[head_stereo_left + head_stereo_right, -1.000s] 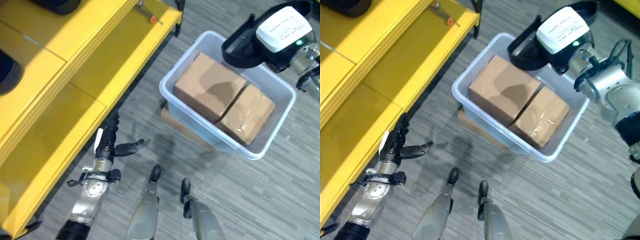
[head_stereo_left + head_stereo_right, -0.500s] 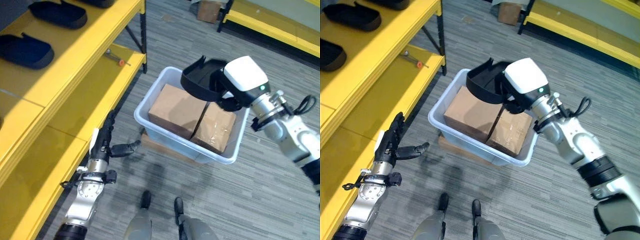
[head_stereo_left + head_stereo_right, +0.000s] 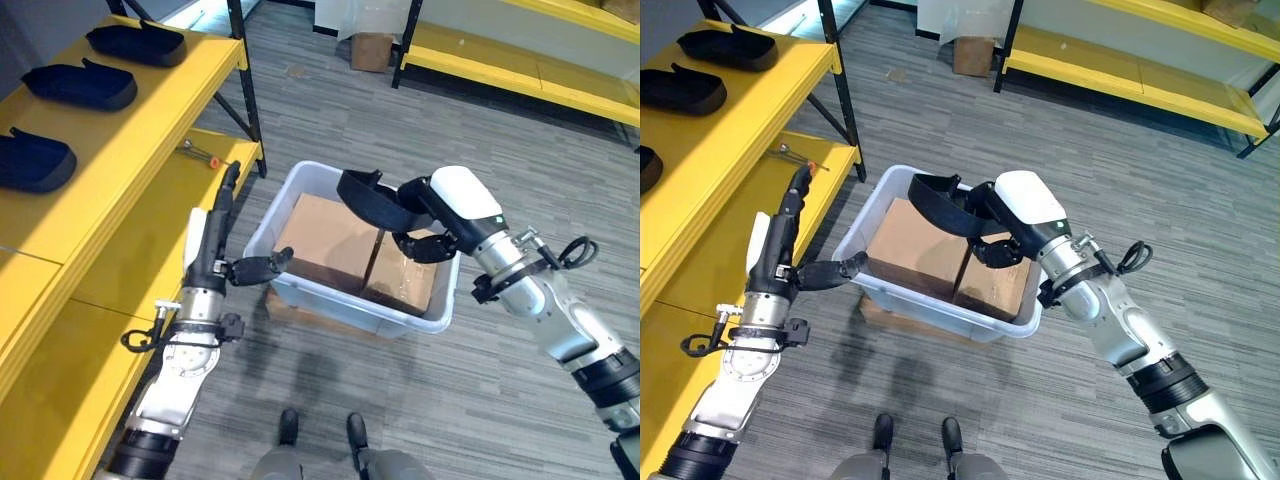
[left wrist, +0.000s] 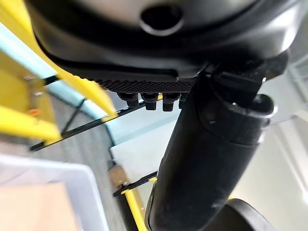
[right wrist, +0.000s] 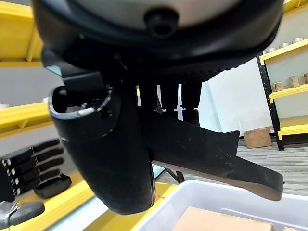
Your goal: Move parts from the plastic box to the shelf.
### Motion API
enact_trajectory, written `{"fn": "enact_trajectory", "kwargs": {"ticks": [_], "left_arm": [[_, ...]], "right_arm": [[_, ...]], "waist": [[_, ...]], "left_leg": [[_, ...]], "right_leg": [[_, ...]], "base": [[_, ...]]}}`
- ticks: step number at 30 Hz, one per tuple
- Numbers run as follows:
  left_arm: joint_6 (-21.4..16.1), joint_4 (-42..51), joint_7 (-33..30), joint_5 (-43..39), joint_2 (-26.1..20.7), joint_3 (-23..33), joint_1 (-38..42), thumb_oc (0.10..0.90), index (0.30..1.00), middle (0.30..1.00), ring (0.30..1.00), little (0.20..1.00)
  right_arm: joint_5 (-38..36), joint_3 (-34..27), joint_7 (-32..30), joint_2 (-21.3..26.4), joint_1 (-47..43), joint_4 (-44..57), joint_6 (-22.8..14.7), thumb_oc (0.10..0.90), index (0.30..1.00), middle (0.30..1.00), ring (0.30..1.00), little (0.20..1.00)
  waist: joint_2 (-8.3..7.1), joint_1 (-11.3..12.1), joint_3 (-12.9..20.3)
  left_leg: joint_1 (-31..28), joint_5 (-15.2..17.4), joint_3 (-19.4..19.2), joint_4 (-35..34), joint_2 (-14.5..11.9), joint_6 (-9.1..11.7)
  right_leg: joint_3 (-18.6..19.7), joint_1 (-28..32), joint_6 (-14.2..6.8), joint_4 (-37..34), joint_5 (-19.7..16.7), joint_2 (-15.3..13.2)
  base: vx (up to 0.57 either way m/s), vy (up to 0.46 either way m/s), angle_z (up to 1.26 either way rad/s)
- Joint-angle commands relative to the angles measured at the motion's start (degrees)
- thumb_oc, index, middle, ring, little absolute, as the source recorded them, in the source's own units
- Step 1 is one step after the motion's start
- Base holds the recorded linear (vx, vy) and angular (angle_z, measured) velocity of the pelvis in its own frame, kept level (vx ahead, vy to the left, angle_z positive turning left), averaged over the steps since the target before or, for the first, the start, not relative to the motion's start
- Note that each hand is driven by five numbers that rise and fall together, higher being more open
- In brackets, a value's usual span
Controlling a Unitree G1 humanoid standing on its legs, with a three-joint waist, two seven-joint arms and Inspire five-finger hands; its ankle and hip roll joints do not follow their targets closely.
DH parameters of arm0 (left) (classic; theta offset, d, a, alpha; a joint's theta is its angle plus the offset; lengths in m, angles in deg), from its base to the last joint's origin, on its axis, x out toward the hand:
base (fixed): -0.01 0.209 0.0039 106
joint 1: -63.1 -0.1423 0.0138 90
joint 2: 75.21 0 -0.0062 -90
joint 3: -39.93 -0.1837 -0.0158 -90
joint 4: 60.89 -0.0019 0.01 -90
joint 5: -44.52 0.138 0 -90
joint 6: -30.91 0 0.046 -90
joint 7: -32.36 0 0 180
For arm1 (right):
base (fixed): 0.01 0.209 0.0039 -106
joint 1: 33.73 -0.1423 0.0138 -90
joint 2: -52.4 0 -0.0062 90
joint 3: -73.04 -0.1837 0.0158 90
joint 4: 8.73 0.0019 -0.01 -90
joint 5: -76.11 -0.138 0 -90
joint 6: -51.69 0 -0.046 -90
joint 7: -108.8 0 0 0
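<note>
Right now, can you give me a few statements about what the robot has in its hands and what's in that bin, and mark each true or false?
1. The right hand holds a black part above the plastic box. True.
2. The left hand grips a cardboard box. False: its fingers are straight and hold nothing.
3. The plastic box holds two cardboard boxes. True.
4. The yellow shelf is bare. False: black parts already lie on its top level.

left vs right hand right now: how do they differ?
The left hand is open with straight fingers and holds nothing; the right hand is curled round a black part. The left hand sits beside the plastic box near the shelf; the right hand hangs over the box. Both are dark, with white covers.
</note>
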State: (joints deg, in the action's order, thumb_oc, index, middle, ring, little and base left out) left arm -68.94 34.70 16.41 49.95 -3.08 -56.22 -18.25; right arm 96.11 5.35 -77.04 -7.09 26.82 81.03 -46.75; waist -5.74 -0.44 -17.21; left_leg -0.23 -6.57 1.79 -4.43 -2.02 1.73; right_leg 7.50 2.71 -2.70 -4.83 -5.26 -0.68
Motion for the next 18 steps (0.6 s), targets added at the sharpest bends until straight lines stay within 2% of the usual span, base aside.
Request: {"fn": "enact_trajectory", "kwargs": {"ticks": [1,5,8,18], "left_arm": [[-6.64,0.87,-4.24,5.02,-1.94,-3.05,-0.72,0.900,1.000,1.000,1.000,1.000],[-7.22,2.27,-4.85,9.32,-4.05,-4.82,1.87,0.900,1.000,1.000,1.000,1.000],[-7.92,3.47,-5.64,14.46,-6.99,-8.54,6.05,0.900,1.000,1.000,1.000,1.000],[-9.54,4.27,-5.50,21.07,-12.75,-17.80,15.33,0.900,1.000,1.000,1.000,1.000]], "right_arm": [[-3.62,0.12,-4.33,-1.73,-1.98,0.52,-3.44,0.400,0.300,0.300,0.300,0.300],[-4.08,1.44,-4.40,-1.30,-3.14,1.09,-3.86,0.400,0.300,0.300,0.300,0.300],[-4.67,3.40,-4.49,-1.11,-4.40,1.13,-4.29,0.400,0.300,0.300,0.300,0.300],[-6.29,7.25,-4.37,0.11,-8.19,1.38,-5.22,0.400,0.300,0.300,0.300,0.300]], "waist": [[-0.97,-0.09,17.99],[-0.75,-0.59,18.48],[-0.53,-1.17,18.88],[-0.01,-2.22,19.29]], "left_leg": [[0.52,2.40,-0.83,1.62,-4.83,2.02],[0.02,2.48,-1.04,1.28,-4.89,2.16],[-0.29,2.47,-1.05,0.90,-4.89,2.26],[-0.63,2.51,-1.52,0.55,-4.98,2.44]], "right_leg": [[-0.91,-3.09,-5.80,3.10,0.53,-3.77],[-0.91,-2.76,-5.84,3.10,0.70,-3.88],[-1.00,-2.54,-5.97,3.02,0.92,-4.01],[-0.70,-2.64,-6.25,2.93,0.90,-4.10]], "base": [[0.00,0.000,0.00],[0.00,0.000,0.00],[0.00,0.000,0.00],[0.00,0.000,0.00]]}}
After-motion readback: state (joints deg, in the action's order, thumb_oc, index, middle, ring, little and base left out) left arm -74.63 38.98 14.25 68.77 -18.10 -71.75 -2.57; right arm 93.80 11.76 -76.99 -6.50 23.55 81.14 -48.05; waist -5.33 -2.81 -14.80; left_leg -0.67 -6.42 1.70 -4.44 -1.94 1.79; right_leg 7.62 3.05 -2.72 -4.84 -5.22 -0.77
